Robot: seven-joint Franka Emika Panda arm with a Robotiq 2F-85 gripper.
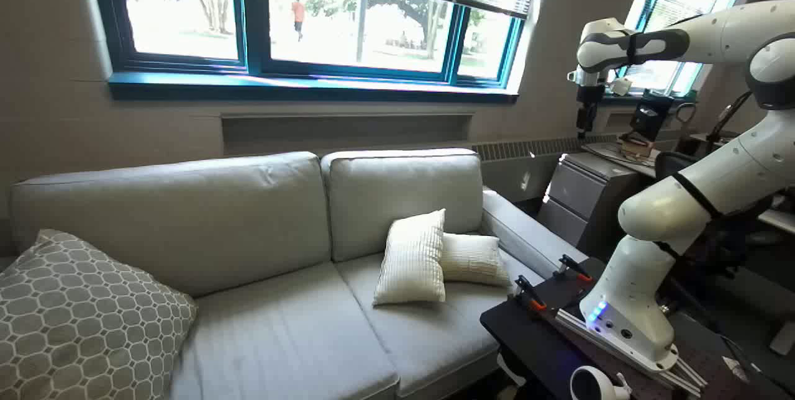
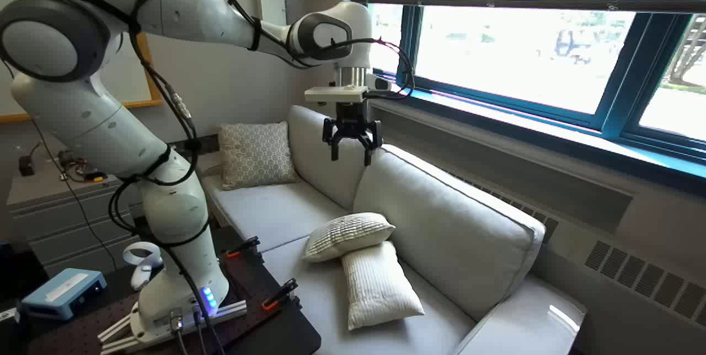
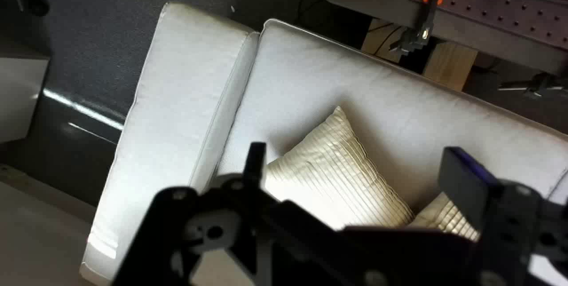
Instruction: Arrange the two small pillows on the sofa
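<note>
Two off-white small pillows lie together on the seat of the grey-beige sofa (image 1: 279, 325), by its padded arm. The pillow nearer the arm (image 1: 473, 258) lies fairly flat; it also shows in an exterior view (image 2: 380, 289) and the wrist view (image 3: 333, 175). The other pillow (image 1: 408, 260) is tilted and overlaps its edge; it shows too in an exterior view (image 2: 347, 235) and, partly hidden by a finger, in the wrist view (image 3: 446, 217). My gripper (image 2: 351, 157) is open and empty, well above the sofa. In the wrist view its fingers (image 3: 357, 166) stand wide apart over the pillows.
A larger grey patterned cushion (image 1: 93, 313) rests at the sofa's far end. The robot's black table (image 1: 528, 341) with orange-black clamps (image 1: 531, 293) stands at the sofa's front. The window sill (image 1: 323, 89) runs behind the sofa. A filing cabinet (image 1: 581, 186) stands beyond the sofa arm.
</note>
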